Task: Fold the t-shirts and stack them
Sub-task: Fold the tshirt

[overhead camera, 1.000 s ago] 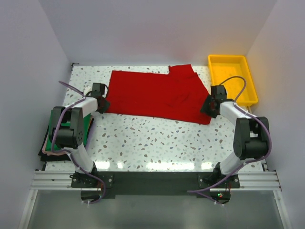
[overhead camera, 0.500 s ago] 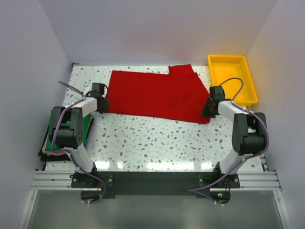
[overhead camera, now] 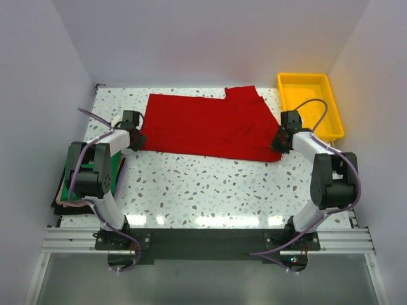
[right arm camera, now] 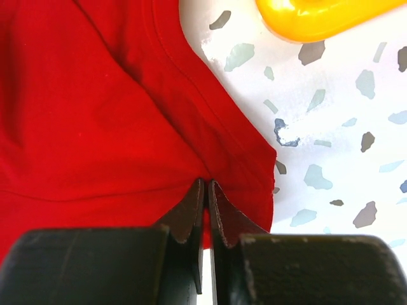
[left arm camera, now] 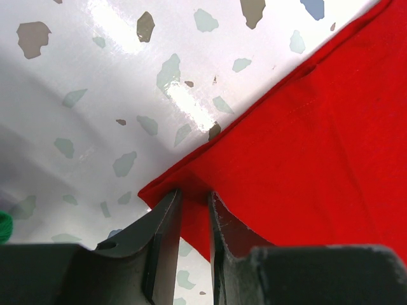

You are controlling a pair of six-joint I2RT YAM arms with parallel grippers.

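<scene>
The red t-shirt [overhead camera: 203, 127] lies spread flat across the far half of the table. My left gripper [overhead camera: 135, 141] is at the shirt's near left corner. In the left wrist view its jaws [left arm camera: 194, 194] are part open at that red corner, the cloth [left arm camera: 305, 140] lying between them. My right gripper [overhead camera: 278, 143] is at the near right corner. Its fingers [right arm camera: 206, 183] are shut tight on a puckered pinch of red cloth [right arm camera: 95, 127]. A strip of the green t-shirt [overhead camera: 117, 173] shows at the table's left edge, mostly hidden under the left arm.
A yellow tray [overhead camera: 304, 77] stands at the back right, just beyond the right gripper; its rim [right arm camera: 318, 19] shows in the right wrist view. A dark pile [overhead camera: 63, 194] lies off the left edge beside the green shirt. White walls close in three sides.
The right gripper has closed on the red shirt's near right corner, and its wrist has shifted slightly. The left gripper is part open at its corner as before.
</scene>
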